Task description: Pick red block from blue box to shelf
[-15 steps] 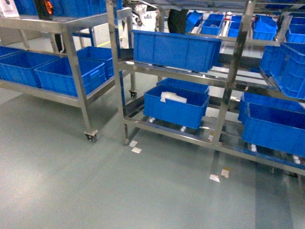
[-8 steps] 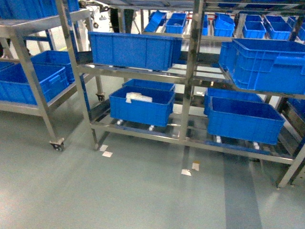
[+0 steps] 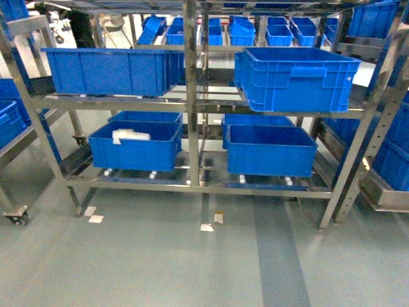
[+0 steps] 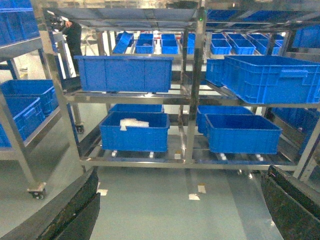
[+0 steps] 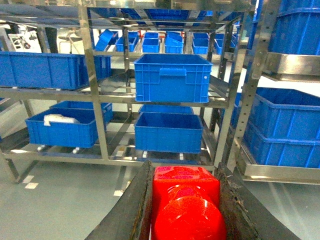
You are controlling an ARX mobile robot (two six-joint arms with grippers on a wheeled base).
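Left of the head view, an upper-tier dark blue crate (image 3: 108, 69) sits at about 10 o'clock, and below it at 9 o'clock a lower crate (image 3: 135, 148) holds a white bundle (image 3: 130, 135). The shelf (image 3: 192, 102), a steel rack with its centre post at 12 o'clock, fills the middle; a skewed crate (image 3: 297, 77) rides the upper rail at 2 o'clock. No arms show in the head view. In the left wrist view the left tool (image 4: 180, 210) shows only two dark pads at the bottom corners, well apart, nothing between them: spread wide and empty. In the right wrist view the right tool (image 5: 186, 207) is clamped on the red block (image 5: 186, 200), pads pressing both flanks at 6 o'clock. Blue boxes are in view on the shelf. Judgement: the pick looks done, the carry under way, the robot facing the shelf from some way off; approach, placing on a tier and release remain. The block is near cubic, so no clear long axis; the rounded stud appears nearest the camera, so its stud axis seems to run along the tool's reach, flat face toward the shelf.
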